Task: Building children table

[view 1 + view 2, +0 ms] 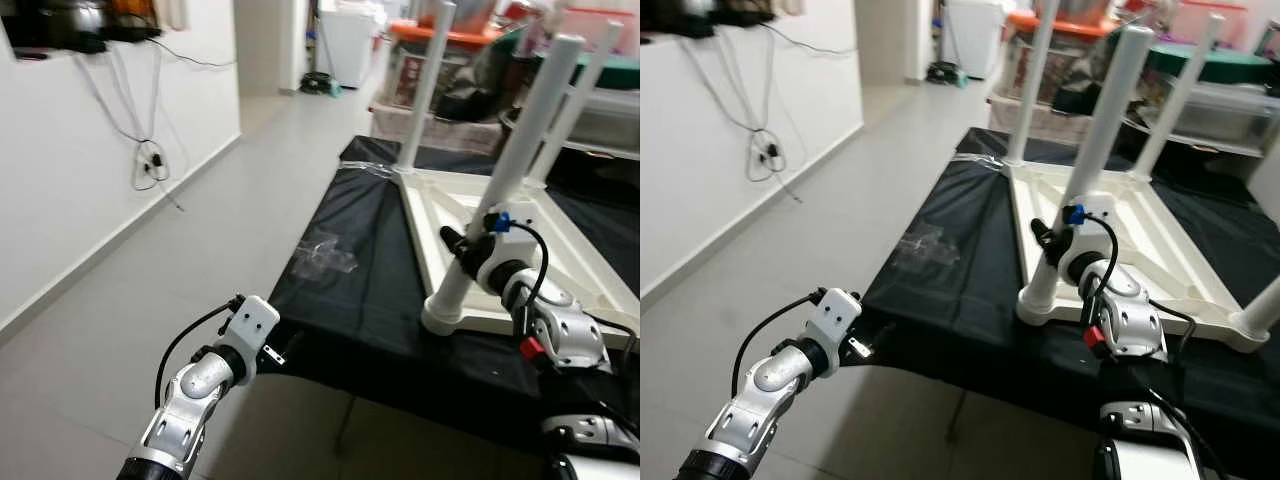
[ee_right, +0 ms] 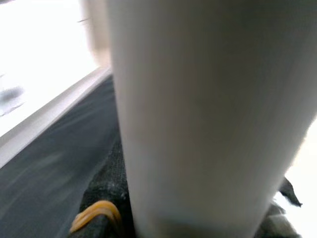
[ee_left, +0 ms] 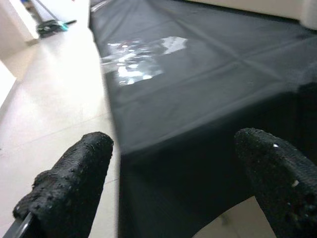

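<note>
Around near table leg [image 1: 500,190], right claw [image 1: 462,250]

White kids' table [image 1: 1160,262] lies upside down on black cloth [image 1: 950,280], legs pointing up. Right gripper [image 1: 1048,243] w/ fingers around the near leg [image 1: 1090,160], low down. Left gripper [image 1: 862,345] hangs at cloth's near corner, over grey floor [image 1: 820,230].

One upturned tabletop [image 1: 1160,255], four white legs [image 1: 1095,140].
</note>
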You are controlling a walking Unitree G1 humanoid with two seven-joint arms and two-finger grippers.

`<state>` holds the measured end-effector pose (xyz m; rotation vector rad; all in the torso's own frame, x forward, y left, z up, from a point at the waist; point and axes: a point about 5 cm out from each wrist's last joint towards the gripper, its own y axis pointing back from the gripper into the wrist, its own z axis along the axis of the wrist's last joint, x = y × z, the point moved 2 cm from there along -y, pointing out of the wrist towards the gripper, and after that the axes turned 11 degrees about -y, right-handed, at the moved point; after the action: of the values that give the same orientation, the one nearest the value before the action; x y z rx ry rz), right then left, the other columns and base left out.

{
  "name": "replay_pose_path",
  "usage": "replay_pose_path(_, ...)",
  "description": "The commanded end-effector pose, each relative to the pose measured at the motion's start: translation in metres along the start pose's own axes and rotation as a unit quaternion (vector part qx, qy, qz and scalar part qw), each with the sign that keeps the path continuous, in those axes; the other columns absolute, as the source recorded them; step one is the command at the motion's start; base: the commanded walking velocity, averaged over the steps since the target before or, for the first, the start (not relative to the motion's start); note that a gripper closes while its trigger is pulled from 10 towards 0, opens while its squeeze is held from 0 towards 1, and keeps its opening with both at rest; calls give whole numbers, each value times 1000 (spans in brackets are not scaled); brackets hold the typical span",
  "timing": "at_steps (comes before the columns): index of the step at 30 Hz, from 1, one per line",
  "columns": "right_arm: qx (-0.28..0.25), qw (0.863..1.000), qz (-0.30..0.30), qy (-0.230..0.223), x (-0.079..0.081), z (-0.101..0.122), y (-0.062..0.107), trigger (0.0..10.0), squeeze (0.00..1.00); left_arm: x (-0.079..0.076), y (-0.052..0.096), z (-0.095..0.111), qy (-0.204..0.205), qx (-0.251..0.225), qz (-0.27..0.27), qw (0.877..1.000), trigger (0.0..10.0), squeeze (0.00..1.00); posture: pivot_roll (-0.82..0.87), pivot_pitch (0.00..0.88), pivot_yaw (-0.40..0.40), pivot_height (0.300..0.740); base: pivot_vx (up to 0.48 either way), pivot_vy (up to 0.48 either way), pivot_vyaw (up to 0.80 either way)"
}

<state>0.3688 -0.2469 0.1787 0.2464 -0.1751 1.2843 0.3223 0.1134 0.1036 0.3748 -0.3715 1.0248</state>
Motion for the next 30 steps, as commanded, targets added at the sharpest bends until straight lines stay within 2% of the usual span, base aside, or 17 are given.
replay_pose_path(1, 52, 991, -123, -8, -30, -36, 15, 0, 0, -3, 2, -2, -2, 4, -6, 1000, 10000, 0, 104, 0, -96, 740, 0, 0, 0)
replay_pose_path(5, 53, 991, -120, -14, -25, -41, 18, 0, 0, -3, 2, -2, -3, 4, -6, 1000, 10000, 0, 104, 0, -96, 740, 0, 0, 0)
replay_pose_path(6, 69, 993, -91, -11, 1, -51, 28, 941, 0, -3, 1, -1, -3, 2, -7, 1000, 10000, 0, 102, 0, -93, 740, 0, 0, 0)
replay_pose_path(7, 71, 996, -47, -15, 28, -54, 36, 10000, 0, -2, 0, 0, -3, 1, -8, 1000, 10000, 0, 100, 0, -92, 740, 0, 0, 0)
replay_pose_path(8, 71, 996, -47, -15, 28, -54, 36, 10000, 0, -2, 0, 0, -3, 1, -8, 1000, 10000, 0, 100, 0, -92, 740, 0, 0, 0)
replay_pose_path(10, 62, 998, 27, -19, 62, -49, 47, 10000, 0, -2, -2, 1, -4, -1, -9, 1000, 10000, 0, 93, 0, -92, 740, 0, 0, 0)
replay_pose_path(11, 47, 998, 36, -27, 58, -40, 43, 10000, 820, -3, -2, 1, -4, -1, -10, 1000, 10000, 0, 93, 0, -96, 740, 0, 0, 0)
replay_pose_path(12, 35, 998, 38, -36, 52, -33, 38, 10000, 1000, -3, -2, 2, -4, -2, -10, 1000, 10000, 0, 93, 0, -96, 740, 0, 0, 0)
replay_pose_path(15, 24, 998, 32, -42, 39, -20, 29, 10000, 1000, -4, -3, 2, -3, -2, -9, 1000, 10000, 0, 93, 0, -101, 740, 0, 0, 0)
replay_pose_path(16, 21, 997, 51, -50, 33, -9, 21, 10000, 0, -4, -2, 1, -1, -2, -8, 1000, 10000, 0, 89, 0, -103, 740, 0, 0, 0)
replay_pose_path(19, 29, 985, 148, -79, 24, 18, 9, 10000, 0, -6, -2, -1, 1, -1, -8, 1000, 10000, 0, 85, 0, -104, 740, 0, 0, 0)
replay_pose_path(20, 29, 985, 148, -79, 24, 18, 9, 10000, 0, -6, -2, -1, 1, -1, -8, 1000, 10000, 0, 85, 0, -104, 740, 0, 0, 0)
replay_pose_path(24, 41, 965, 260, 13, 12, 28, 10, 10000, 0, -7, -3, 0, 2, -2, -8, 1000, 10000, 0, 88, 0, -110, 740, 0, 0, 0)
replay_pose_path(25, 52, 964, 258, 20, 9, 25, 8, 2941, 0, -6, -3, 0, 2, -2, -7, 1000, 10000, 0, 88, 0, -110, 740, 0, 0, 0)
replay_pose_path(27, 52, 964, 258, 20, 9, 25, 8, 2941, 0, -6, -3, 0, 2, -2, -7, 1000, 10000, 0, 88, 0, -110, 740, 0, 0, 0)
replay_pose_path(28, 59, 965, 255, 20, 8, 22, 6, 0, 0, -6, -3, 0, 2, -2, -6, 1000, 10000, 0, 90, 0, -112, 740, 0, 0, 0)
replay_pose_path(30, 65, 966, 250, 21, 7, 19, 5, 0, 0, -6, -3, 0, 2, -2, -6, 1000, 10000, 0, 91, 0, -112, 740, 0, 0, 0)
